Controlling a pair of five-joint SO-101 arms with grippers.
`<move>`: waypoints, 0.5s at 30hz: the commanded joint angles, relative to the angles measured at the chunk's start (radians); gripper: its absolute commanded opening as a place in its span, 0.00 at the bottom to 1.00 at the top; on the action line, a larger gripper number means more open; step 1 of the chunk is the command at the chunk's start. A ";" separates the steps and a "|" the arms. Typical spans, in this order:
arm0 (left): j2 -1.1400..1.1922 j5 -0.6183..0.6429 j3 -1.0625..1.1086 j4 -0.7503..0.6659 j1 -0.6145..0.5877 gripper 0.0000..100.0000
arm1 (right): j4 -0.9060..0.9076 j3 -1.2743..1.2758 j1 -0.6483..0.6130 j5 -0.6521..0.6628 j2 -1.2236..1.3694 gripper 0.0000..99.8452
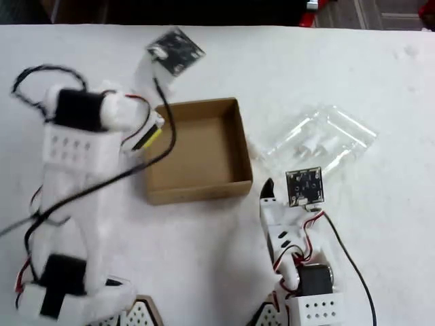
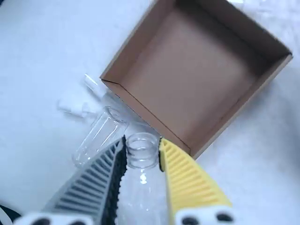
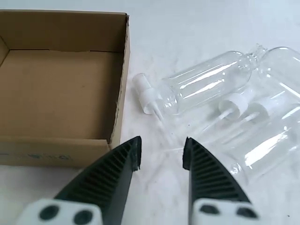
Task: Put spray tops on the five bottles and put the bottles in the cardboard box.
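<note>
My left gripper [image 2: 142, 144], with one grey and one yellow finger, is shut on the neck of a clear bottle [image 2: 140, 161] with no top, held just outside a corner of the empty cardboard box [image 2: 140, 110]. Beside that corner lie another open bottle [image 2: 97, 136] and a white spray top [image 2: 72, 107]. In the high view the left gripper [image 1: 146, 136] sits at the box's [image 1: 197, 190] left wall. My right gripper [image 3: 161, 154] is open over bare table, short of several clear bottles [image 3: 206, 84] and loose spray tops [image 3: 146, 96]. These bottles [image 1: 319, 139] lie right of the box.
The white table [image 1: 204, 258] has free room in front of the box and between the arms. A black cable [image 1: 163, 146] from the left arm drapes across the box's left side. A camera board [image 1: 175, 51] on the left wrist hangs above the table behind the box.
</note>
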 commanded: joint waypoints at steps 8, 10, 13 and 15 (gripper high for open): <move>-0.151 0.212 -0.003 -0.003 0.012 0.02 | 0.008 0.009 -0.008 -0.002 -0.001 0.13; -0.154 0.247 -0.003 -0.003 0.012 0.02 | 0.008 0.009 -0.008 -0.002 -0.001 0.13; -0.156 0.287 -0.003 -0.003 0.013 0.02 | 0.008 0.009 -0.008 -0.002 -0.001 0.13; -0.156 0.296 -0.003 0.000 0.015 0.02 | 0.008 0.009 -0.008 -0.002 -0.001 0.13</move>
